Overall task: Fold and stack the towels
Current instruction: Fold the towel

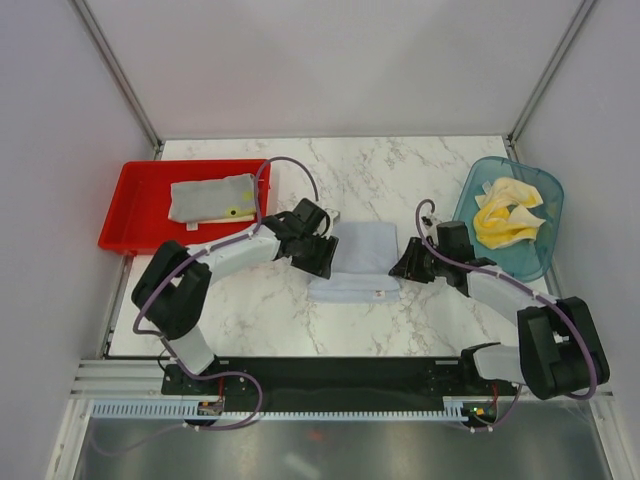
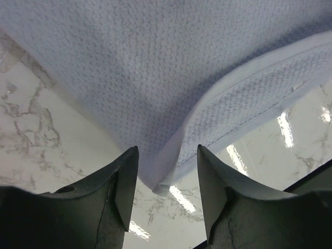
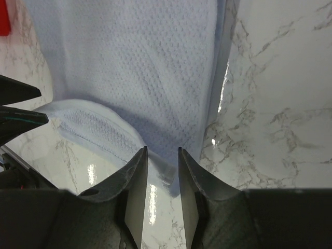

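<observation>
Flanking the pale towel [image 1: 362, 250] on the counter [image 1: 400, 170], my left end effector [image 2: 167, 155] and right end effector [image 3: 162, 153] both stood apart, unclamped.

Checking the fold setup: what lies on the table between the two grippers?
A pale bluish towel fills the stretch between the left gripper and the right gripper, one at each of its side edges. The top external view shows it.

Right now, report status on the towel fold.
Left end effector open, straddling pale towel at its left corner. Right end effector open at its right edge. Towel doubled over, layers uneven. Nothing blocking.
</observation>
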